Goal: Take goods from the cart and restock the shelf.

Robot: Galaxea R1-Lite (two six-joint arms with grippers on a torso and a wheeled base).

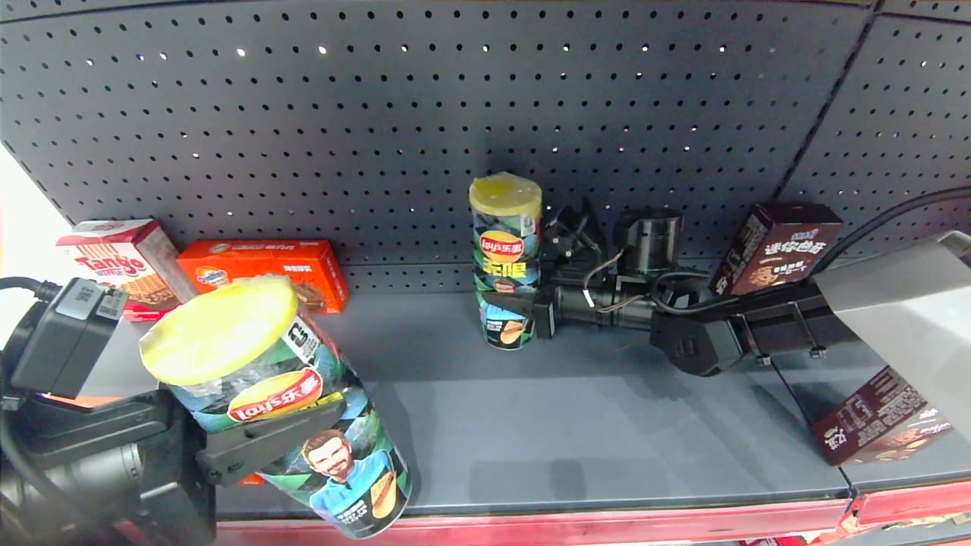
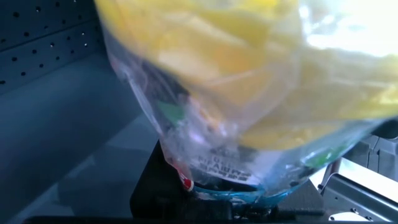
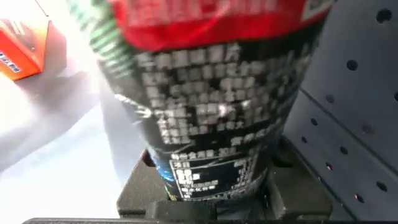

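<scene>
Clamping tilted chips can (image 1: 279, 393) betw L jaws, R jaws clenched round upright can (image 1: 506, 258)

Back-left on the shelf (image 1: 607, 425), a red-and-white wafer box (image 1: 121, 262) is being propped right beside an orange biscuit box (image 1: 265, 273), which is being leaned on the dark pegboard back panel (image 1: 379, 114). Over on the right, a brown cookie box (image 1: 781, 246) is being stood tilted at the panel, and a second brown box (image 1: 880, 417) is being left lying nearer the red front rail (image 1: 531, 525).
</scene>
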